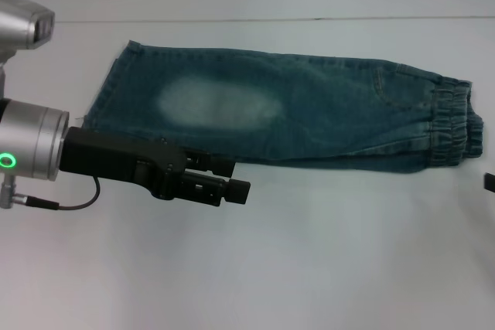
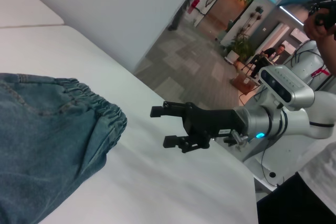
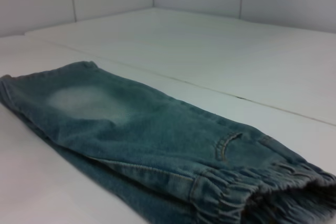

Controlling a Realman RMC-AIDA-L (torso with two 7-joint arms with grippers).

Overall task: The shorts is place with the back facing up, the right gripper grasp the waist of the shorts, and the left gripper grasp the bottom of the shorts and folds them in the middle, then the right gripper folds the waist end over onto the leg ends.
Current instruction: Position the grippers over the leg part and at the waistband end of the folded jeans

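Left pincer (image 1: 232, 179) nearest; only left wrist shows right pincer (image 2: 161, 126) open.

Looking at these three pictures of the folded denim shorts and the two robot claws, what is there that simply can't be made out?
- The right gripper: in the head view only a dark sliver shows at the right edge; the left wrist view shows it whole, fingers apart.
- The shorts: the underside layer is covered by the top fold in every view, so no print shows.
- The left gripper: seen side-on in the head view, so its finger gap is unreadable.
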